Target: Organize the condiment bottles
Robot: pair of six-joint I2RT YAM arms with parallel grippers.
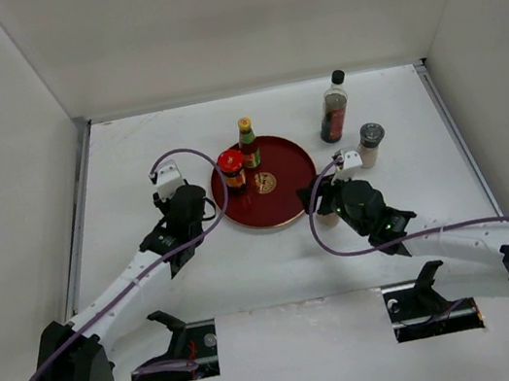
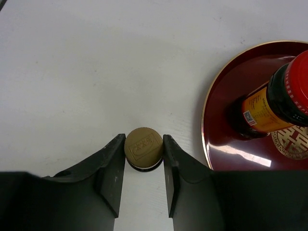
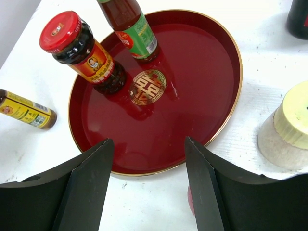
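Left side: my left end effector [image 2: 143, 139] is pinched on a tan-capped small bottle [image 2: 143, 150]. A finger presses on each side of the cap. The bottle stands upright on the white counter [image 1: 130, 153], just off the left rim of the round red tray [image 2: 208, 115] and not touching it.

Right side: my right end effector [image 3: 148, 142] is spread wide and holds nothing. It hangs over the counter at the tray's near right edge. In the wrist view the tray's near rim shows in the gap between the fingers.

On the tray:
- The red-lidded jar [image 1: 230, 168] stands in the left part, with dark contents and an orange label.
- The green-labelled bottle [image 1: 248, 144] has a yellow cap. It stands just behind the jar at the far rim.
- The gold emblem [image 3: 147, 86] at the centre is uncovered, close in front of both.

Off the tray, on the counter:
- The tall dark-sauce bottle [image 1: 334, 109] has a black cap and stands upright, far right of the tray.
- The grey-topped shaker [image 1: 371, 143] is nearer than the sauce bottle and apart from it.
- The pale-yellow-topped shaker [image 3: 288, 127] sits just outside the tray's right rim, beside my right fingers. In the overhead view my arm mostly hides it.
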